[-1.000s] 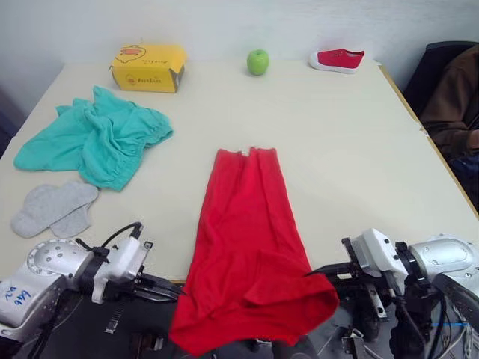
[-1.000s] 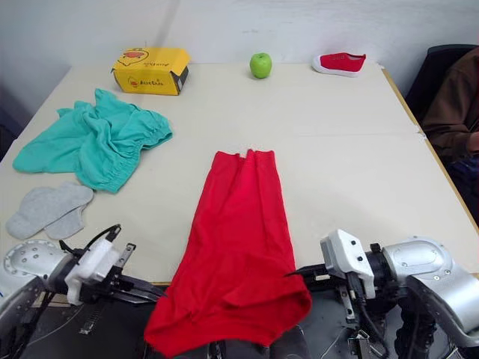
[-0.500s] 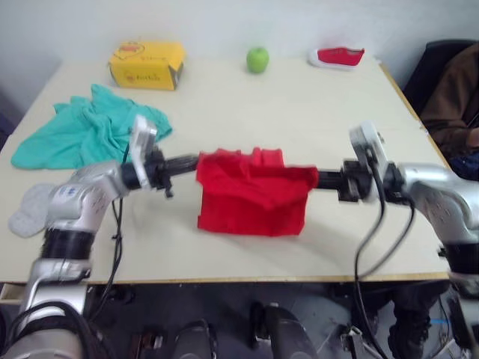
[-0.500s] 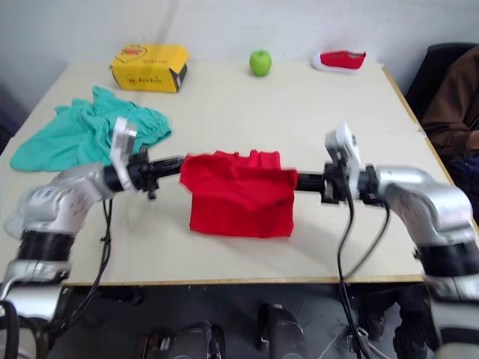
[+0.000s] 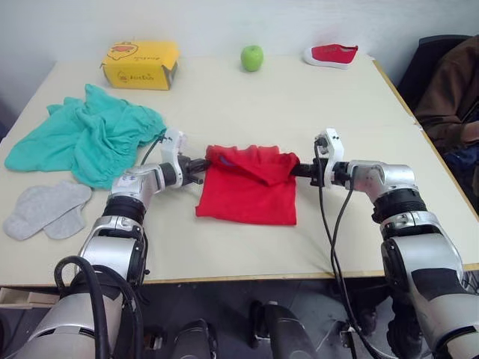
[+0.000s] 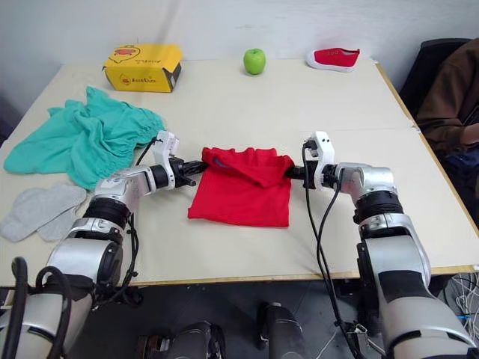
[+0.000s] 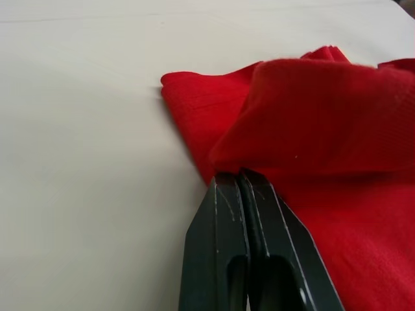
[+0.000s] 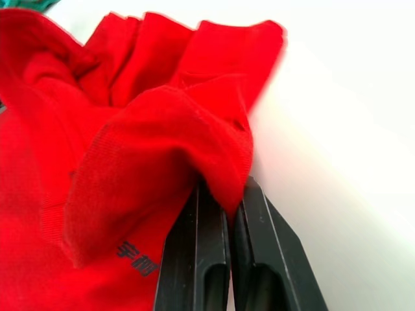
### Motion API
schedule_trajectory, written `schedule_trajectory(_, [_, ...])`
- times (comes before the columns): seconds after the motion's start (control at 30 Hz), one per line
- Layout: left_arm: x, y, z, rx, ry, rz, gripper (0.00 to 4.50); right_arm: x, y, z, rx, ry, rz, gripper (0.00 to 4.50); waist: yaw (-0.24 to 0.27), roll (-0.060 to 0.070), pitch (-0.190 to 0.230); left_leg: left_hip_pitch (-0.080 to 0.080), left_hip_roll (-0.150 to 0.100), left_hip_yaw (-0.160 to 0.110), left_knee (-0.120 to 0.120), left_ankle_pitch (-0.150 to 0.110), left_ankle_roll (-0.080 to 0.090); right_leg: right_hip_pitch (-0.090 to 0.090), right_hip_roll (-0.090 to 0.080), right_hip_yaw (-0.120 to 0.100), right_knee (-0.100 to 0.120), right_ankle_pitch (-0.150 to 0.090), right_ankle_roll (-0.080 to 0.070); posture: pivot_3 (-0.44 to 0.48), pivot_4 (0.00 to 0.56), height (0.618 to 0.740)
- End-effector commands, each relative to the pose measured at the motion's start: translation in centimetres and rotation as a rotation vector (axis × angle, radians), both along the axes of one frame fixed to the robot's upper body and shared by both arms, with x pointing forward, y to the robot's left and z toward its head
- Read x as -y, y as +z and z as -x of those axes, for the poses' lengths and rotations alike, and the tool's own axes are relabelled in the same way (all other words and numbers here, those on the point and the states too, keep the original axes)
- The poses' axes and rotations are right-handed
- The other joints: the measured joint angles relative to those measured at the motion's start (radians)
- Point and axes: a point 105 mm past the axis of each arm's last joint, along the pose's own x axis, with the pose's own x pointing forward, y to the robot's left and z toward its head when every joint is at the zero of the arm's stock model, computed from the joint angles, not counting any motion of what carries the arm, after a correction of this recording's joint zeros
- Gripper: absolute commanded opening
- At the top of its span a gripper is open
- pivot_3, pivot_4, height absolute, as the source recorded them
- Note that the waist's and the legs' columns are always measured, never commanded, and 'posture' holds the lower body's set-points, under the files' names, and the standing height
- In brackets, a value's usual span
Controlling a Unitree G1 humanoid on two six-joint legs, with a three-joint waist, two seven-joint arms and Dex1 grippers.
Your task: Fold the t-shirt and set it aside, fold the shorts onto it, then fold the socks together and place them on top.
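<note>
Mid-counter (image 5: 352,97), both claws are clamped shut on the folded t-shirt (image 5: 247,196)'s far corners, left claw (image 5: 200,166) and right claw (image 5: 298,170); risk: uneven release lets the loose top flap slump and undo the fold.

Plain indoor test room, bare white wall (image 5: 299,19), beige table (image 5: 224,97), chair (image 5: 419,63)

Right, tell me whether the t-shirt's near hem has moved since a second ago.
Yes. The t-shirt hung off the table's near edge; now that hem is folded up toward the apple.
</note>
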Motion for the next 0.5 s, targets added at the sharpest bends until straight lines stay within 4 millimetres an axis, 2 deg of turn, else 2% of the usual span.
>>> schedule_trajectory(0.03, [-1.0,1.2,-0.9,0.015,0.09,0.043,0.65,0.4,2.0,-0.6,0.034,-0.039,-0.058,0.76,-0.003,0.0,0.0,0.0,0.0,0.0,0.0,0.0,0.0,0.0,0.0,0.0,0.0,0.0,0.0,0.0,0.15,0.74])
schedule_trajectory(0.13, [-2.1,1.6,-1.0,0.007,0.125,0.063,1.6,1.0,2.7,-0.8,0.04,-0.06,-0.074,1.83,-0.008,0.0,0.0,0.0,0.0,0.0,0.0,0.0,0.0,0.0,0.0,0.0,0.0,0.0,0.0,0.0,0.15,0.74])
schedule_trajectory(0.2, [-3.0,2.2,-0.8,0.036,0.112,0.026,2.28,1.4,3.2,-0.6,0.096,-0.025,0.019,2.59,-0.012,0.0,0.0,0.0,0.0,0.0,0.0,0.0,0.0,0.0,0.0,0.0,0.001,0.0,0.0,0.0,0.15,0.74])
schedule_trajectory(0.33, [-4.4,5.0,0.2,0.124,0.036,-0.007,3.56,1.8,4.3,0.9,0.243,0.1,0.224,3.99,-0.016,0.001,0.0,-0.004,0.0,0.0,0.0,0.0,-0.001,-0.005,0.0,0.0,0.002,0.0,0.0,0.0,0.15,0.74])
schedule_trajectory(0.43, [-5.0,7.1,2.2,0.223,-0.071,-0.108,4.47,2.0,5.2,3.2,0.347,0.216,0.361,4.01,-0.018,0.001,0.0,-0.015,-0.001,0.0,0.003,0.001,-0.003,-0.017,-0.001,0.001,0.006,0.0,0.0,0.0,0.15,0.74])
schedule_trajectory(0.5, [-4.6,8.0,4.2,0.286,-0.176,-0.18,4.47,2.1,5.5,4.7,0.395,0.275,0.417,4.01,-0.021,0.001,0.0,-0.015,-0.001,0.0,0.002,0.002,-0.003,-0.018,0.0,0.001,0.006,0.0,-0.001,0.0,0.15,0.74])
